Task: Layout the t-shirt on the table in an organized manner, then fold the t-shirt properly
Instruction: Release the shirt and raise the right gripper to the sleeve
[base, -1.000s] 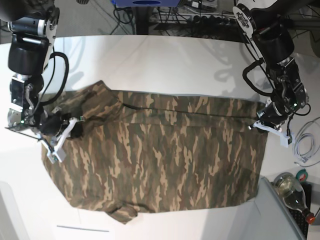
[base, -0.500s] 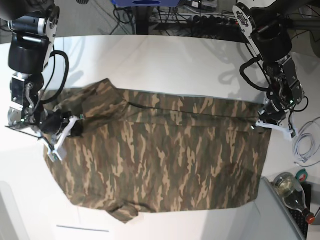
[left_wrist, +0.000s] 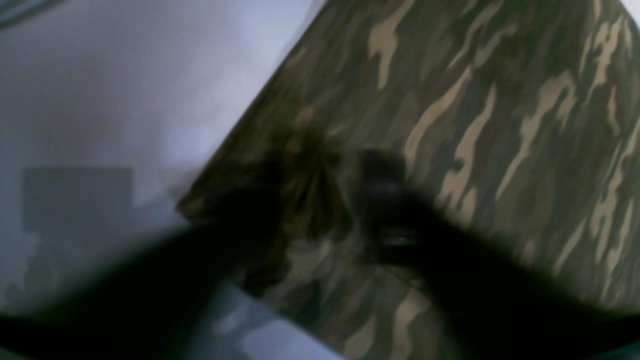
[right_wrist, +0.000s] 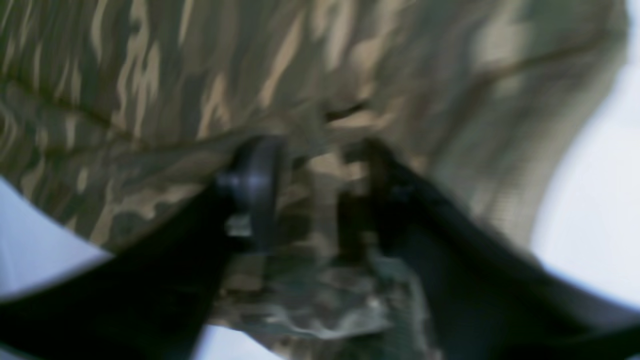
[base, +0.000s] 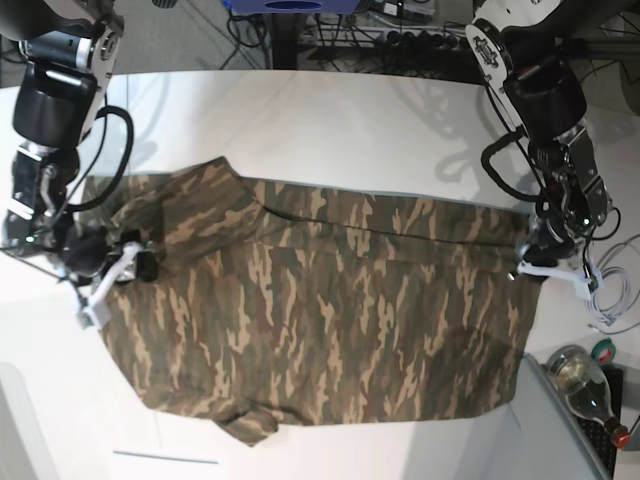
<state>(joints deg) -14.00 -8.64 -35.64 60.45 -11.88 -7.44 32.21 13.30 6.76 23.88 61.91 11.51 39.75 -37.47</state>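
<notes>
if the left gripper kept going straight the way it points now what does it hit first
Most likely the t-shirt itself: in the left wrist view the left gripper has its fingers spread over the camouflage cloth near the edge, with a bunch of fabric between them. The view is blurred, so depth is uncertain.

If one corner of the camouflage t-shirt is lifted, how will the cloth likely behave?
The t-shirt looks floppy: it lies flat on the table with soft creases, so a lifted corner would probably drape and drag the rest. It puckers at the left pincer, suggesting thin, light fabric that bunches easily.
</notes>
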